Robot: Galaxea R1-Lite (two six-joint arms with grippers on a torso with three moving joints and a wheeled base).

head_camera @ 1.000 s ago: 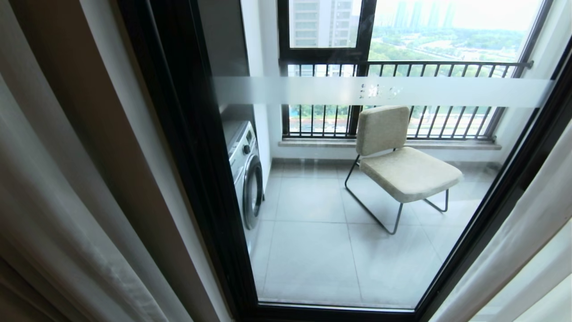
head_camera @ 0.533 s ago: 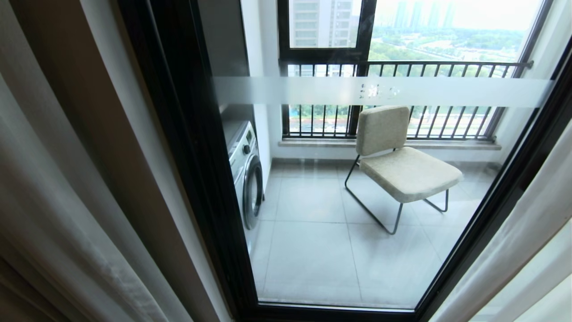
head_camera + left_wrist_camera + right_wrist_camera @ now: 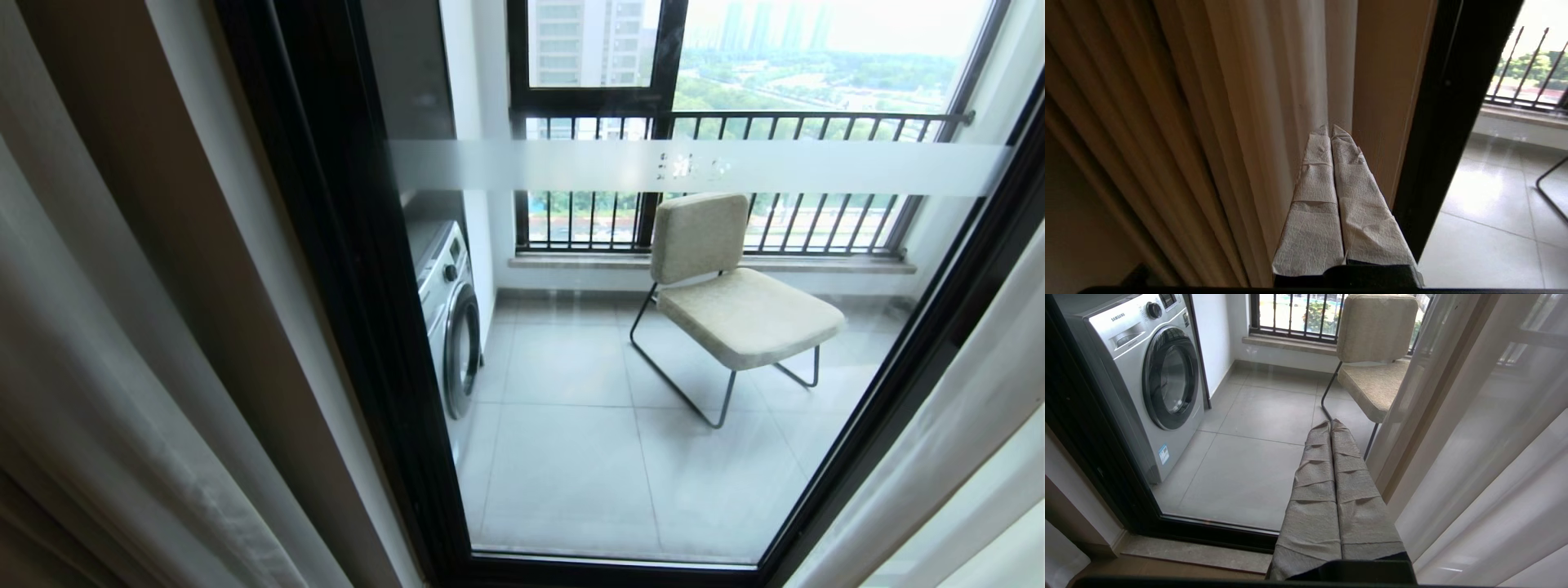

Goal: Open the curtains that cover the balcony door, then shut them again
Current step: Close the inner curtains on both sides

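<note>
The balcony door [image 3: 620, 367], a tall clear glass panel in a thick black frame with a frosted white band across it, stands uncovered in the middle of the head view. The curtains [image 3: 106, 343] are drawn back to both sides: on the robot's left, thin white sheers hang in front of heavy beige-tan drapes beside a tan wall strip; on its right, more white sheer fabric falls along the door frame.

Through the glass, a beige cushioned chair [image 3: 727, 286] on a thin metal frame sits on the grey tiled balcony floor [image 3: 563, 465]. A silver front-loading washing machine [image 3: 449, 314] stands against the balcony's left wall. Behind the chair is a black-framed window with a barred railing [image 3: 735, 122].

Neither arm appears in the head view. In its wrist view, the left pincer [image 3: 1331, 128] is clenched, its wrapped fingers pressed together, the tips close to the folds of the left sheer, next to the tan wall strip. The right pincer [image 3: 1330, 422] is also clenched and holds nothing, pointing at the door glass just beside the right-hand sheer.
</note>
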